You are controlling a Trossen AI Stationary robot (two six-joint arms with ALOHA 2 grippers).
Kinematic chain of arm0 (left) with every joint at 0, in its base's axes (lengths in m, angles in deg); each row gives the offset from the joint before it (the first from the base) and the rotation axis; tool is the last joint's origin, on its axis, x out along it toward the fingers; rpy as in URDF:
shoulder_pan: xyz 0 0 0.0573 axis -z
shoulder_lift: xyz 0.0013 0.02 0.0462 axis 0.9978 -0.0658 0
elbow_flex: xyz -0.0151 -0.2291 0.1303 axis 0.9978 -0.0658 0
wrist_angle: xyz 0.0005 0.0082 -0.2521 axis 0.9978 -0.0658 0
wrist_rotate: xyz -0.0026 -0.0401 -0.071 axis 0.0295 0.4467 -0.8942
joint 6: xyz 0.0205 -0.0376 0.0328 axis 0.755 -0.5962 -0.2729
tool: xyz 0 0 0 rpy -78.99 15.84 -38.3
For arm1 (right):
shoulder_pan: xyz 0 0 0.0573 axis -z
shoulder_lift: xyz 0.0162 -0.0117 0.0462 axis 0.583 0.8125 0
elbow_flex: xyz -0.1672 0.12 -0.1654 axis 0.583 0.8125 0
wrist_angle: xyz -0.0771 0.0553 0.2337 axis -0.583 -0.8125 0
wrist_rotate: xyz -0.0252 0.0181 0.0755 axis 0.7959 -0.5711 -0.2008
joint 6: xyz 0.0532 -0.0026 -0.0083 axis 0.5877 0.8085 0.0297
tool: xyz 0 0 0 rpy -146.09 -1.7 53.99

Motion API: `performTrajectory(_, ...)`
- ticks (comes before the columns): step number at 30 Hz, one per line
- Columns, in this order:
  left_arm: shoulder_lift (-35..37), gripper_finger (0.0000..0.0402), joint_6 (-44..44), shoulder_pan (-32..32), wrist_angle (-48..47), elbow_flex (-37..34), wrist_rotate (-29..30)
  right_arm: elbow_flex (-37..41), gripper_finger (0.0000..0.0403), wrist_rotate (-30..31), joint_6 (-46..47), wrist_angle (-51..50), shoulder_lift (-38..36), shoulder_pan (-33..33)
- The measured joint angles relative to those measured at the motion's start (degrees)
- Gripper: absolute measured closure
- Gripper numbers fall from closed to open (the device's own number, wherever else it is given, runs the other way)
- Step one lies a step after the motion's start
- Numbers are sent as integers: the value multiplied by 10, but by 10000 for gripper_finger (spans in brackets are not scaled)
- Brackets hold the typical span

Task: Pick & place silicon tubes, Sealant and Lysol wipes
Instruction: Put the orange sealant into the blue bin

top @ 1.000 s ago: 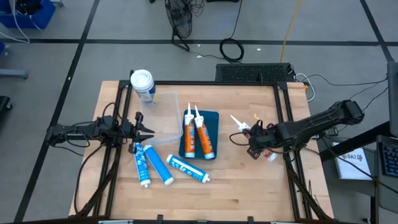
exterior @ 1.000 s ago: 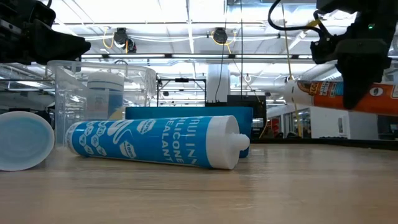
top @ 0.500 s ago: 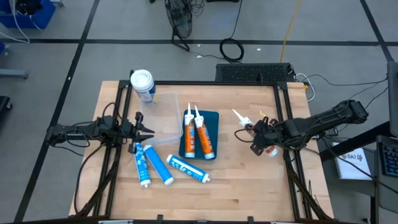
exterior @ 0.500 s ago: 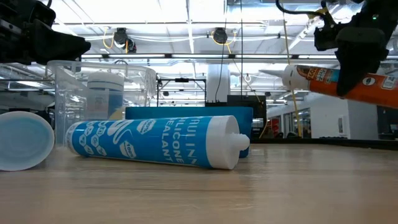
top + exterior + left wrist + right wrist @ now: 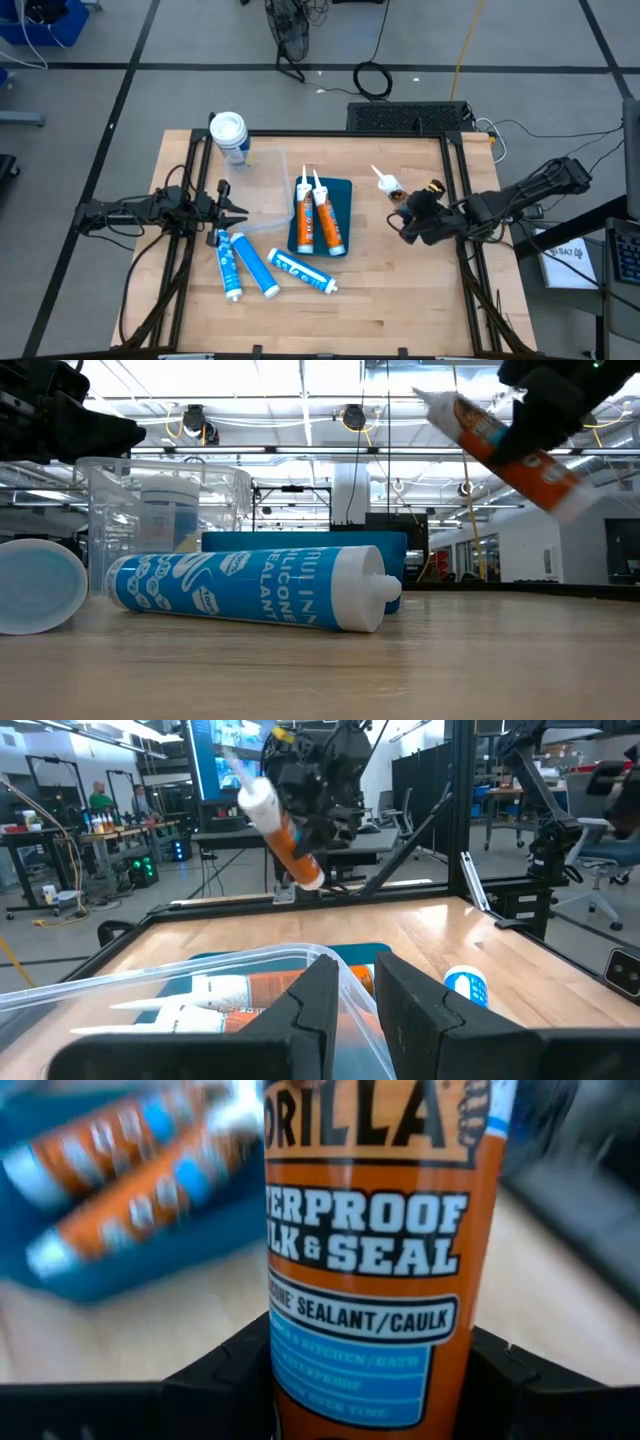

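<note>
Since the earlier frames the right gripper (image 5: 408, 222) has lifted and tipped the orange sealant tube (image 5: 505, 443): a second ago it lay nearly level in the low view, and now it slants steeply, white nozzle up and pointing toward the far left, cap end low on the right. The right gripper's jaws are clamped on the tube's body; the right wrist view shows the orange label (image 5: 366, 1250) upright between the two dark fingers (image 5: 215, 1370). The tube hangs in the air over the table's right half, just right of the blue tray (image 5: 343, 190), where two more orange sealant tubes (image 5: 317, 222) lie side by side. The left gripper (image 5: 232, 208) is partly open and empty, hovering at the edge of the clear plastic bin (image 5: 262, 170) on the left side. The Lysol wipes canister (image 5: 229, 135) stands at the far left corner beside that bin. Three blue-and-white silicone tubes (image 5: 258, 268) lie on the wood table (image 5: 390, 300) near the front, well apart from the right gripper.
</note>
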Motion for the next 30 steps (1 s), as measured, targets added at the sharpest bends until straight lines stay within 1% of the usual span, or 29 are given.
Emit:
performTrajectory(2, 0, 325, 0, 0, 0, 0, 0, 19, 206, 38, -47, 54, -8, -8)
performTrajectory(3, 0, 325, 0, 0, 0, 0, 0, 29, 206, 44, -74, 82, -12, -9)
performTrajectory(8, 0, 325, 0, 0, 0, 0, 0, 88, 206, 37, -177, 229, -40, -10)
performTrajectory(11, 0, 325, 0, 0, 0, 0, 0, 132, 206, -12, -244, 337, -57, -8)
performTrajectory(15, 0, 325, 0, 0, 0, 0, 0, 187, 206, -117, -302, 518, -70, 3)
performTrajectory(17, 0, 325, 0, 0, 0, 0, 0, 213, 206, -172, -314, 607, -70, 10)
performTrajectory(20, 0, 325, 0, 0, 0, 0, 0, 240, 206, -255, -309, 706, -63, 23)
performTrajectory(23, 0, 325, 0, 0, 0, 0, 0, 251, 206, -311, -293, 741, -56, 28)
performTrajectory(25, 0, 325, 0, 0, 0, 0, 0, 251, 207, -333, -290, 741, -50, 29)
performTrajectory(30, 0, 325, 0, 0, 0, 0, 0, 252, 207, -335, -291, 741, -46, 31)
